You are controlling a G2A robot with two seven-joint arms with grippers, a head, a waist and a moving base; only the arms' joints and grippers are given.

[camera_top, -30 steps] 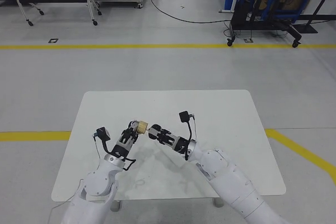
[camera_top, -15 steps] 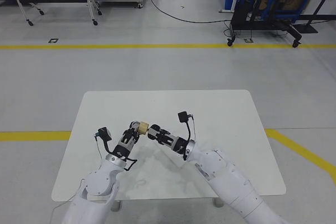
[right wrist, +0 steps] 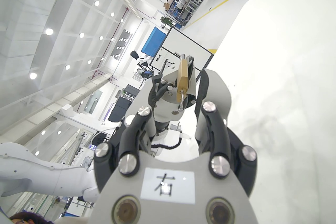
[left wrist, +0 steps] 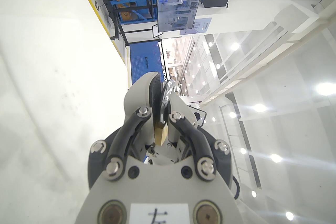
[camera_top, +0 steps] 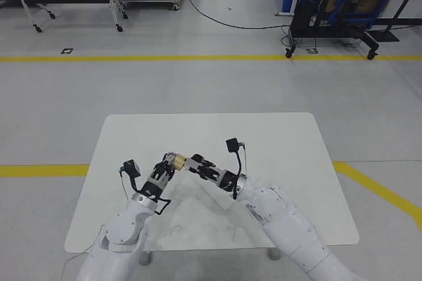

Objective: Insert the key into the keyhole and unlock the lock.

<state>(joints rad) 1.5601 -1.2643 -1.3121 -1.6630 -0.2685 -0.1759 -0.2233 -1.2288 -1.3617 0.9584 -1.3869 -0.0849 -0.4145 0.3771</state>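
Left hand (left wrist: 162,89) is clamped shut on the lock (left wrist: 160,134), held above the table (camera_top: 281,140). Key (right wrist: 181,104) protrudes from the lock's base. Right hand (right wrist: 177,83) stands wide, its fingers either side of the key and clear of it.

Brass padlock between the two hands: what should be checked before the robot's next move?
1. Grip on the small brass padlock: ok, the left hand is shut on it.
2. The right hand ready to grasp: ok, its fingers stand open.
3. The small silver key inserted: a silver piece sticks out of the padlock's end; fully seated, cannot tell.
4. Key within the right hand's grasp: it lies between the open fingers in the right wrist view; depth cannot tell.
5. Padlock held off the white table: ok.
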